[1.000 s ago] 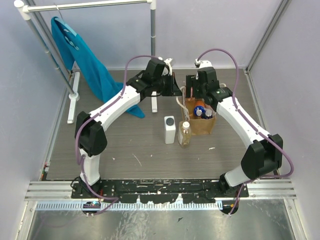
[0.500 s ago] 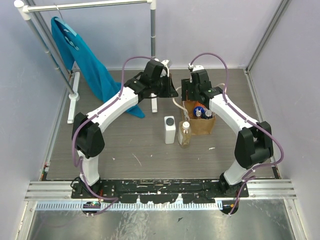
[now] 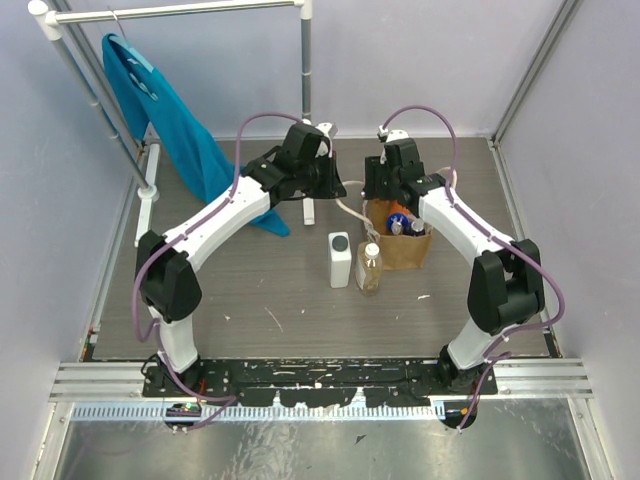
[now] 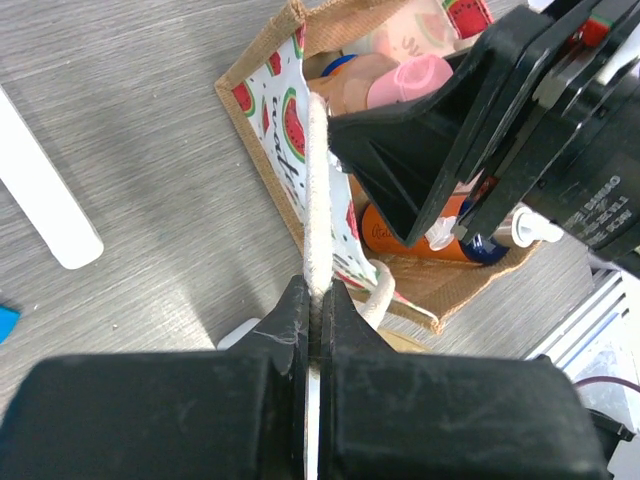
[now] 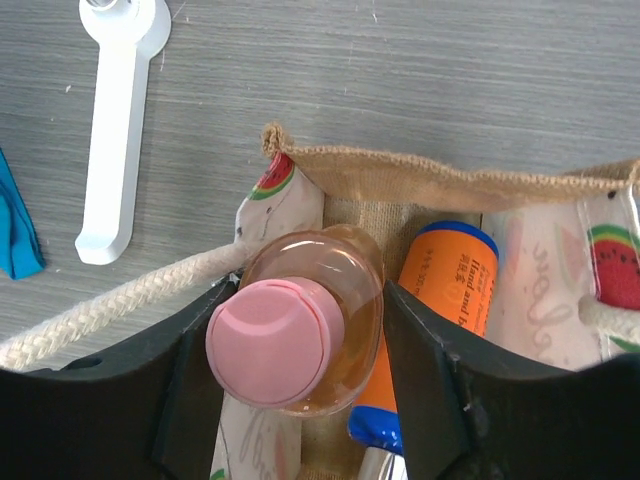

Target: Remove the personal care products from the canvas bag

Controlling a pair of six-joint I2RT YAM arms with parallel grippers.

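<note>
At the bag mouth, your left fingers (image 4: 300, 320) pinch the cord handle (image 4: 316, 180), likely to steady the canvas bag (image 5: 400, 165) against the lift. Right fingers (image 5: 200, 380) straddle the pinkish bottle (image 5: 275, 340) inside; can't tell if they're clamped. White bottle (image 3: 340, 258) and amber bottle (image 3: 370, 268) stand on the desk (image 3: 250, 290).

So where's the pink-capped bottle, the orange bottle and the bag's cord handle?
pink-capped bottle (image 5: 275, 340), right wrist view, on its pink cap.
orange bottle (image 5: 445, 278), right wrist view, on its orange side.
cord handle (image 4: 317, 180), left wrist view, on the straight stretch of cord.
</note>
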